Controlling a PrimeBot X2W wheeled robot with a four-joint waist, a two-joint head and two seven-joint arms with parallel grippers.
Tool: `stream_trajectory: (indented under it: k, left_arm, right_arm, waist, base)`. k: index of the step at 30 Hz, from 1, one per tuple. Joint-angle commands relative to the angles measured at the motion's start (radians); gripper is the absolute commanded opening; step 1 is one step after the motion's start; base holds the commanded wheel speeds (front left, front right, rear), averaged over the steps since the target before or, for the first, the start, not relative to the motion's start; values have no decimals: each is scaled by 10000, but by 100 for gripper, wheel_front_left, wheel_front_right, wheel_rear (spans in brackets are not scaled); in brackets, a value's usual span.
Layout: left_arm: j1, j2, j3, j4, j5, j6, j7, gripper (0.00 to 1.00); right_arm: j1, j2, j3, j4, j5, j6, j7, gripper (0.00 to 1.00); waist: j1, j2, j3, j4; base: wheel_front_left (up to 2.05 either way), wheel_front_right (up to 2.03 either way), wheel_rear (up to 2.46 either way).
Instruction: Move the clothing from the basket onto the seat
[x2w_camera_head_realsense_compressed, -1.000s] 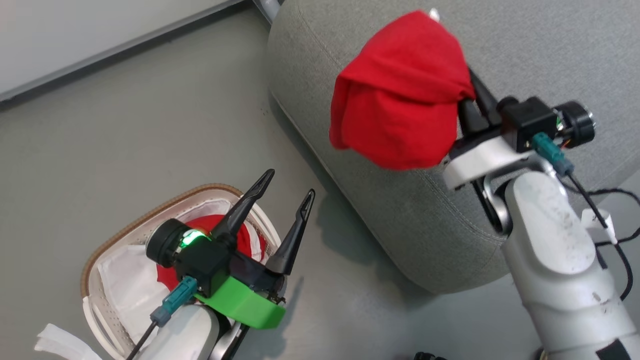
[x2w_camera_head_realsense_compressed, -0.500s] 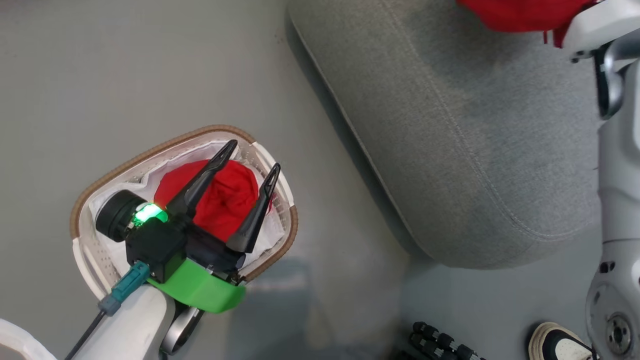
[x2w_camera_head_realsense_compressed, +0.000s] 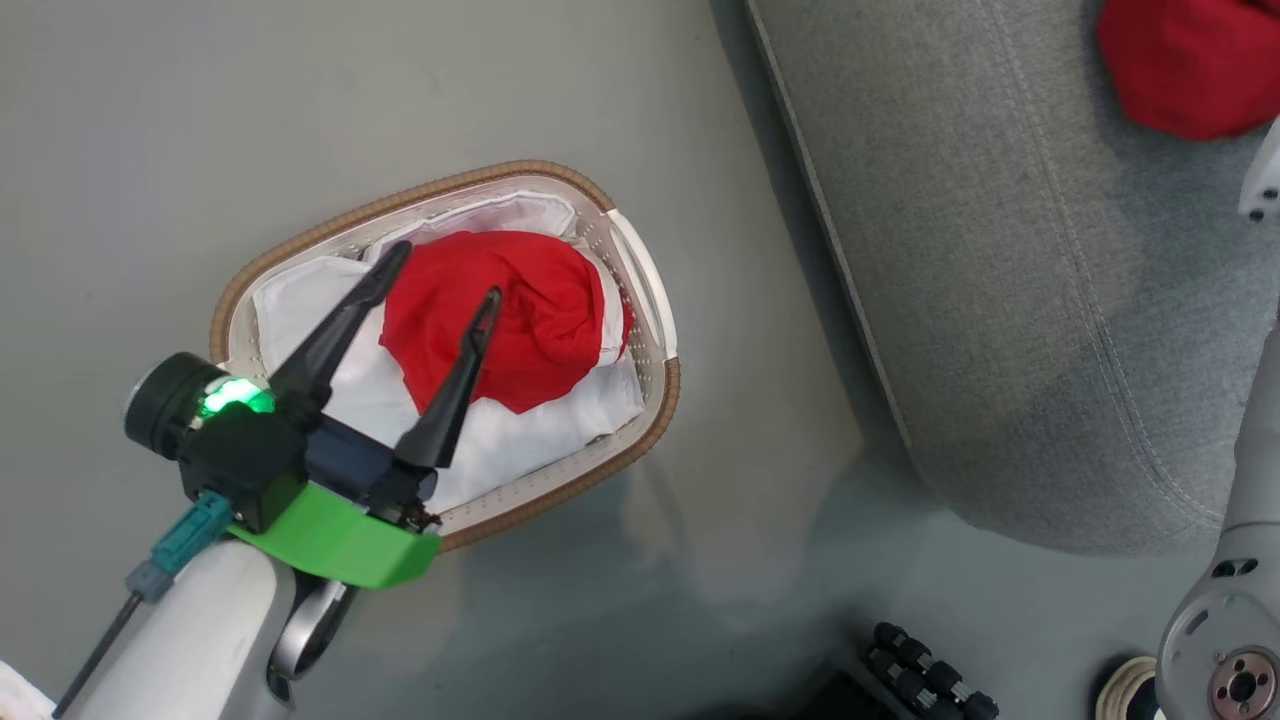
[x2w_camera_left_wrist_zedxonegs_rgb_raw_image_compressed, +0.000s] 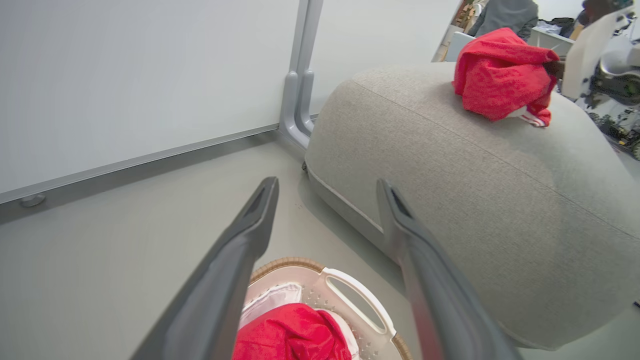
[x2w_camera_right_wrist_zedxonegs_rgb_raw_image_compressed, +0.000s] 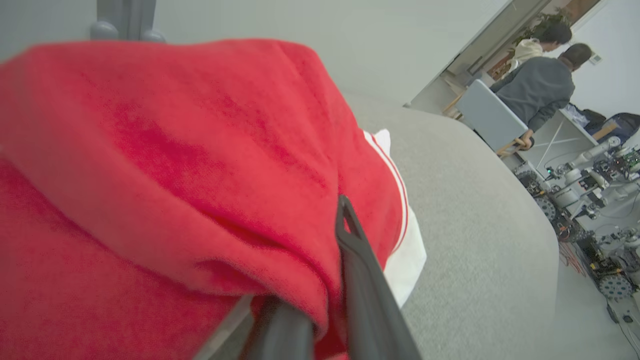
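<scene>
The basket (x2w_camera_head_realsense_compressed: 655, 425) lies open at the top, and the left gripper (x2w_camera_head_realsense_compressed: 446, 272), fingers spread, hangs over the red garment (x2w_camera_head_realsense_compressed: 545, 315) with open air between. To the right, bare floor (x2w_camera_head_realsense_compressed: 760, 300) parts the basket from the seat (x2w_camera_head_realsense_compressed: 1000, 260), whose rounded side rises as a wall; its top is bare but for a second red garment (x2w_camera_head_realsense_compressed: 1180, 65) at the far right

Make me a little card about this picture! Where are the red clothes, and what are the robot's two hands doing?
basket: on the floor beside the seat
first red garment: in the basket, on the white liner
second red garment: on the seat top
left gripper: open, above the basket
right gripper: shut on the second red garment
</scene>
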Motion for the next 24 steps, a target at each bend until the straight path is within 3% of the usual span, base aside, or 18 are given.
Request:
stream_trajectory:
  k: [1,6,12,16,24]
  left_arm:
    - [-199,38,169,41,5,-47,5,100]
    - [-64,7,654,400,95,-47,5,100]
    - [427,-500,1214,956,112,-47,3,100]
    - [753,-917,1754,1260,232,-47,5,100]
    - [1272,-1450,2705,2104,466,-48,5,100]
  right_arm:
    - [196,-39,-228,65,-66,-15,-170,100]
    - [823,84,-511,678,-211,-15,-862,100]
    - [2065,138,-26,1150,14,-15,-1357,100]
    - [2821,168,935,766,595,-15,-1411,100]
    - [4243,192,3733,-708,3199,-15,-1416,100]
  waist:
    - [-2,-1,35,172]
    - [-2,-1,-453,171]
    - [-2,-1,-1427,206]
    - [-2,-1,-2074,298]
    - [-2,-1,-2908,751]
  base:
    - [0,0,0]
    - [0,0,0]
    - [0,0,0]
    - [0,0,0]
    - [0,0,0]
